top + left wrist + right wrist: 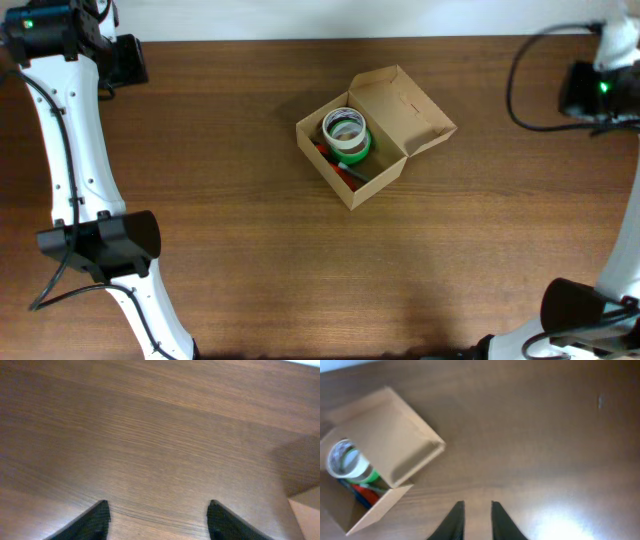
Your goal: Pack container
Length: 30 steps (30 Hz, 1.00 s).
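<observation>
The small tan-brown cardboard container (405, 100) sits near the middle of the dark wooden counter (230, 200), turned at an angle. Its hinged flap lid is open and leans away to the far right. Inside, a white-rimmed tape roll (345, 128) rests on a green tape roll (360, 150), with something red (325, 152) beside them. The left claw (157, 507) hangs over bare wood at the far left, its fingers well apart and empty. The right claw (477, 505) is well apart from the container, its fingers nearly together with a thin gap and nothing between them.
</observation>
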### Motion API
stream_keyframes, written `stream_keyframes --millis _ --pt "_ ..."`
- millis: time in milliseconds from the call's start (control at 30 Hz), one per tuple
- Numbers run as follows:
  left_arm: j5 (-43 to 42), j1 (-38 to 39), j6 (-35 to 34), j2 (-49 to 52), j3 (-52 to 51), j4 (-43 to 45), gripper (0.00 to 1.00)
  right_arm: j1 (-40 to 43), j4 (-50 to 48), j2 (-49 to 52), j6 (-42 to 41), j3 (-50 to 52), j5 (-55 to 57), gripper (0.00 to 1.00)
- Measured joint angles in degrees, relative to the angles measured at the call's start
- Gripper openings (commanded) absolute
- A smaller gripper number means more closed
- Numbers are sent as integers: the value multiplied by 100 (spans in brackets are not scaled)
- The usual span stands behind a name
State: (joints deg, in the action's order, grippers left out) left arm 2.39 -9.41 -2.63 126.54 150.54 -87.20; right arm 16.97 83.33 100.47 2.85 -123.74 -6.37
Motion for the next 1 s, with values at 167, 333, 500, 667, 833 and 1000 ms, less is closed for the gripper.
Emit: stream_keyframes --millis 167,333,500,667,833,1000 --pt "-223 116 313 0 -323 48 27 72 -667 142 -323 1412 -87 10" --pt "-269 570 612 0 -817 227 27 -118 -1401 575 -503 2599 -343 7" --pt "-267 1071 728 0 -994 396 30 -468 -1858 1220 -599 2997 -741 6" --pt "-216 1314 763 0 -999 415 31 -848 -2457 1823 -612 3008 -1088 5" --pt "-175 1325 765 0 -999 387 31 -1132 -3250 2157 -632 3023 -1338 6" --pt "-155 1320 765 0 -999 391 34 -1305 -3810 2181 -647 3027 -1488 5"
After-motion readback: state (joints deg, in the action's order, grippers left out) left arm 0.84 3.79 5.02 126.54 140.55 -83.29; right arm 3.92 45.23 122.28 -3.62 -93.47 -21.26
